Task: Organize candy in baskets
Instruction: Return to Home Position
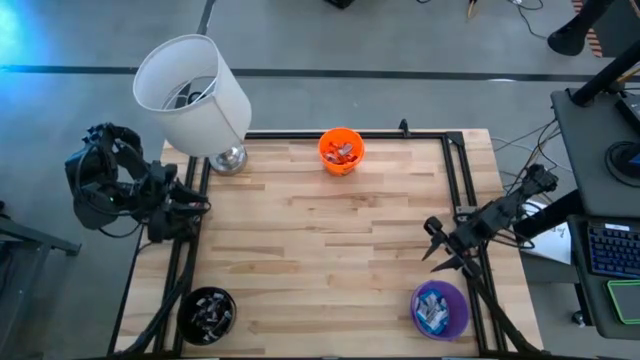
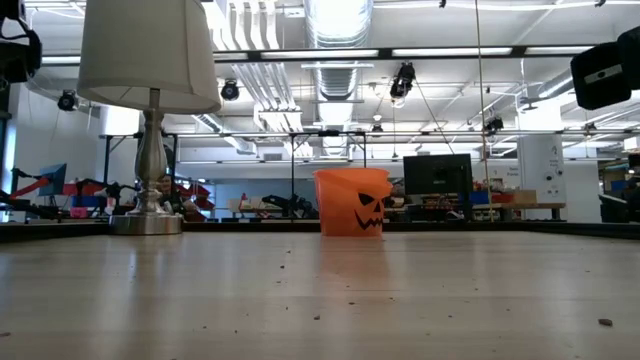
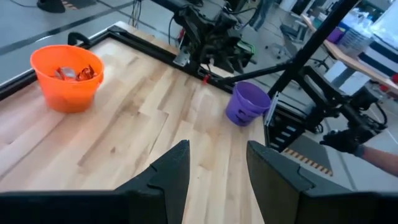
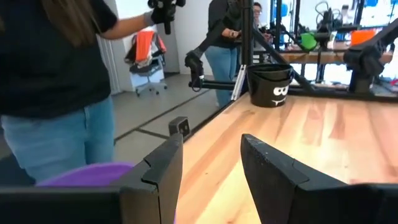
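Note:
Three baskets stand on the wooden table, each with candy inside. The orange basket [image 1: 341,150] is at the far edge, the black basket [image 1: 207,312] at the near left corner, and the purple basket [image 1: 440,308] at the near right corner. Wrapped candy [image 3: 78,73] shows in the orange basket. My left gripper [image 1: 196,206] hovers open over the table's left edge and points across the table. My right gripper [image 1: 432,245] is open near the right edge, just beyond the purple basket [image 4: 87,175]. Nothing is between either pair of fingers.
A lamp with a large white shade [image 1: 192,92] stands on its silver base [image 1: 228,159] at the far left corner. A black frame [image 1: 455,170] runs along the table's edges. A person [image 4: 50,74] stands beyond the table's near side, seen in the right wrist view.

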`<state>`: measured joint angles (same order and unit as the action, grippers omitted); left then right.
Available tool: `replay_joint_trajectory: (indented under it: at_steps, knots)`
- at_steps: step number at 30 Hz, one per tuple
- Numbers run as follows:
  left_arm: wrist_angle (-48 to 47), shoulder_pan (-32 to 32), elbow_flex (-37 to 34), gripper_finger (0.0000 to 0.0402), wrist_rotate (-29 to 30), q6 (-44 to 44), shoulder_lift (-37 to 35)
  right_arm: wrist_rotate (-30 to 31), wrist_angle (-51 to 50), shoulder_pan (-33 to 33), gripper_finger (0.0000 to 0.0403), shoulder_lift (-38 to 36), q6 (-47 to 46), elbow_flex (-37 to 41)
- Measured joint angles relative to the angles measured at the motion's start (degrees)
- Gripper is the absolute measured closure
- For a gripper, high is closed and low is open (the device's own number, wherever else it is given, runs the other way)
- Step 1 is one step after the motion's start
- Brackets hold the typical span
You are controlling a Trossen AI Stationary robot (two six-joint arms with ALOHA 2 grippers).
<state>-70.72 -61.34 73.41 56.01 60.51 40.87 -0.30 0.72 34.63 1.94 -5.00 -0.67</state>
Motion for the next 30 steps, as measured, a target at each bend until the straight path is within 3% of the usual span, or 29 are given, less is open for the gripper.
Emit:
replay_joint_trajectory:
  at_steps: [10,15,19,27,30]
  knots:
    - [-0.2,0.0,0.0,0.026,0.0,0.0,-2.2,-0.8,0.4,0.0,0.025,5.4,-1.6,0.0]
    - [0.3,0.0,0.0,0.026,0.0,-0.6,-2.5,-13.9,2.5,0.0,0.025,4.2,3.4,0.0]
    - [0.3,0.0,0.0,0.026,0.0,-2.1,-2.5,-19.5,2.8,0.0,0.025,3.3,3.3,0.0]
    - [0.4,0.0,0.0,0.026,0.0,-2.7,-4.4,-19.7,2.7,0.0,0.025,3.3,6.3,0.0]
    - [0.3,0.0,0.0,0.026,0.1,-3.0,-4.9,-18.6,2.7,0.0,0.025,3.3,3.6,0.0]
